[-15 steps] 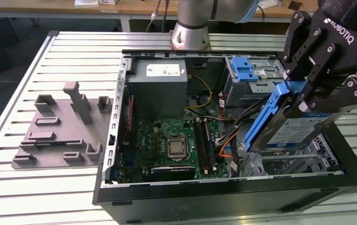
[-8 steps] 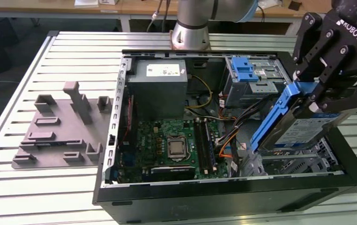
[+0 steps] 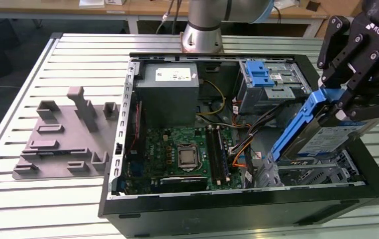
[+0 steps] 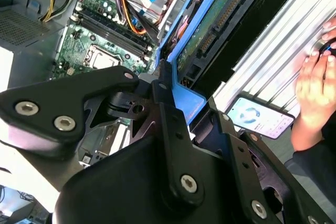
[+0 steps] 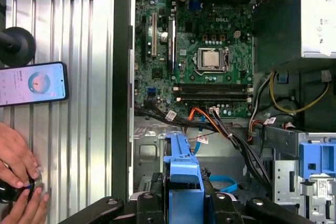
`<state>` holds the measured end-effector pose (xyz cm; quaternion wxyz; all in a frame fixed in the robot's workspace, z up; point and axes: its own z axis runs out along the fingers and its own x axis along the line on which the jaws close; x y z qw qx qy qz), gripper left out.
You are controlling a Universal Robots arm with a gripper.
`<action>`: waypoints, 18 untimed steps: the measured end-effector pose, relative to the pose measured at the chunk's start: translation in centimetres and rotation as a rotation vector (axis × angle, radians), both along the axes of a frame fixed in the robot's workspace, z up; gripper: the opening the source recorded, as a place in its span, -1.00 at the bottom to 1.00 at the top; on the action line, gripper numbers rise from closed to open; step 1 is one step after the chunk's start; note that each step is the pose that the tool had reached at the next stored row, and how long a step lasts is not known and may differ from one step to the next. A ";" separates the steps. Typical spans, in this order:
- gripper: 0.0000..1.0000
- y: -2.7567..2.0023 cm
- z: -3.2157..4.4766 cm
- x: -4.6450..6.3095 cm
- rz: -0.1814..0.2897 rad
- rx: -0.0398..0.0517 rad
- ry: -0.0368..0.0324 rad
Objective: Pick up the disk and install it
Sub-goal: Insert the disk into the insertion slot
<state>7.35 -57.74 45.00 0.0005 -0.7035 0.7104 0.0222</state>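
The disk [image 3: 324,135], a silver-grey drive with a white-and-blue label in a blue plastic carrier, hangs tilted over the open computer case [image 3: 242,199] at the exterior view's right. My gripper [image 3: 340,105] is shut on its upper end. The disk's lower end points down into the metal bay [image 3: 312,173] at the case's near right corner. In the second wrist view the black fingers [image 4: 165,124] clamp the blue carrier [image 4: 185,97], and the disk's green underside [image 4: 210,19] shows beyond. In the first wrist view the carrier [image 5: 182,169] stands edge-on above the bay floor.
Inside the case are the motherboard [image 3: 186,154], a large grey metal box [image 3: 168,94], loose cables [image 3: 239,149] and a grey cage with a blue latch [image 3: 269,79]. A grey moulded fixture [image 3: 63,139] lies on the slatted table. A phone [image 5: 31,83] and a person's hand [image 5: 16,161] are beside the case.
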 end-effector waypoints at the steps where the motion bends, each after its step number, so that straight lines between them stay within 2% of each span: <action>1: -0.27 0.00 -0.04 0.1 0.000 0.0000 0.0000; 14: -0.27 0.00 -0.67 0.7 0.000 -0.0001 0.0000; 18: -0.27 0.00 -1.12 0.7 0.000 0.0000 0.0000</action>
